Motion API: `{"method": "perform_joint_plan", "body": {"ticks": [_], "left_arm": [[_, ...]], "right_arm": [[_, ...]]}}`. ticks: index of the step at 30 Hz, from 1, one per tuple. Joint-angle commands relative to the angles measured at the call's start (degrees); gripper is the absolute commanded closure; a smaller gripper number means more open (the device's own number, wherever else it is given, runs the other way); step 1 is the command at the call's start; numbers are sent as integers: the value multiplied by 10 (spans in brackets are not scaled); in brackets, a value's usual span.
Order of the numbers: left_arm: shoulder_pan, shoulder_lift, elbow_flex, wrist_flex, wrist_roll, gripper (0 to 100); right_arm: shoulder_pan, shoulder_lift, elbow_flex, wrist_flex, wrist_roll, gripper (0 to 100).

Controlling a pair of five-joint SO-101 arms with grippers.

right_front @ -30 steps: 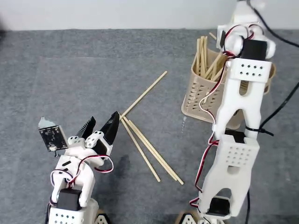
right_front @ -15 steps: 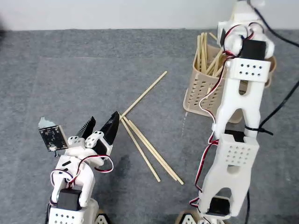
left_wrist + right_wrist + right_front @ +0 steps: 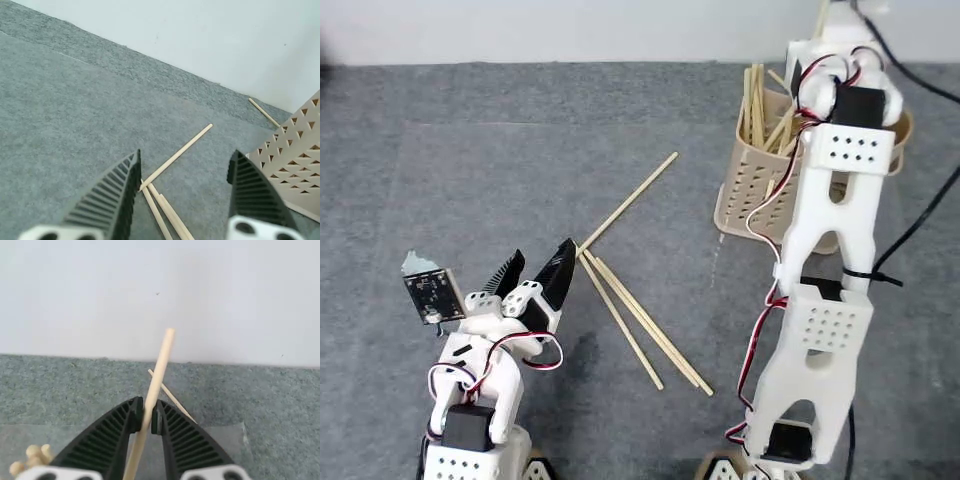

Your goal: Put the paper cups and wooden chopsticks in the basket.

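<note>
Status: my right pincer (image 3: 148,405) is pinching one held chopstick (image 3: 161,357) between its black fingers. The stick's long axis runs along the pincer and out past the fingertips, slightly tilted, free end aimed at the white wall (image 3: 75,290). My right arm (image 3: 835,250) is stretched over the basket (image 3: 745,195), which sits at the far right of the tabletop (image 3: 470,180). Basket is beige, perforated, upright. A bundle of chopsticks (image 3: 755,115) stands in it, leaning, ends sticking up above the rim. One stray chopstick (image 3: 264,112) lies flat behind the basket, near the wall.

My left pincer (image 3: 542,252) is spread wide with nothing in it, low at the near left. Just past its tips is a loose chopstick (image 3: 627,201), flat, long axis diagonal: near end by the pincer, far end pointing toward the basket. Three more chopsticks (image 3: 645,322) lie flat, starting from about the same spot but pointing the other way, toward the right arm's base. Two of them lie side by side, the third just beside.

Surface: grey felt-like cover across the tabletop. Room: plain white wall right behind the far edge.
</note>
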Motion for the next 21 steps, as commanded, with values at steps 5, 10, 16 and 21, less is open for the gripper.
{"method": "perform_joint_plan", "body": {"ticks": [5, 10, 16, 21], "left_arm": [[4, -9, -3, -15, -6, 732], [4, -9, -3, -15, -6, 732], [4, -9, -3, -15, -6, 732], [4, -9, -3, -15, -6, 732]], "right_arm": [[-1, -8, -33, -42, -6, 990], [10, -9, -33, -78, -23, 990], [8, -8, -33, -108, -23, 990], [1, 8, -31, -123, -21, 990]]}}
